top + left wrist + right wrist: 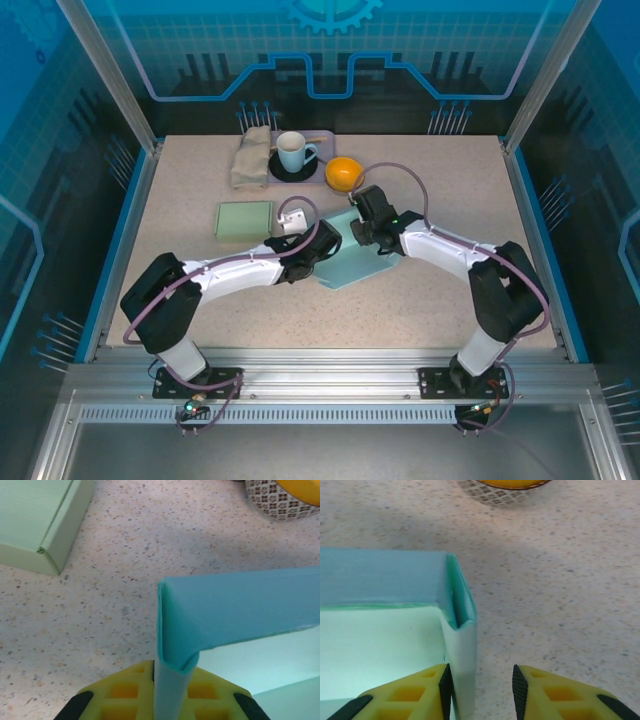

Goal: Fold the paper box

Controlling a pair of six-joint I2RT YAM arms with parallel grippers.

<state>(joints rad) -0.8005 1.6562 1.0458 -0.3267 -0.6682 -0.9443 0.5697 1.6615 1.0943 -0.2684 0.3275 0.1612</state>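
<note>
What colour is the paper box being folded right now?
The paper box is light turquoise blue, paler inside; the left wrist view shows it best.

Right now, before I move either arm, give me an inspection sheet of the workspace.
Surface: speckled table, no scraps seen.
Job's things: blue paper box mid-table, three walls raised, meeting at two corners.
Clutter: green box left of it; cloth, mug and orange bowl along the far edge.
Grippers: left claw shut on a box wall; right claw open, wall against one finger.
Cables: purple cables loop over both wrists.
Surroundings: blue panels, metal frame; nothing else seen.
</note>
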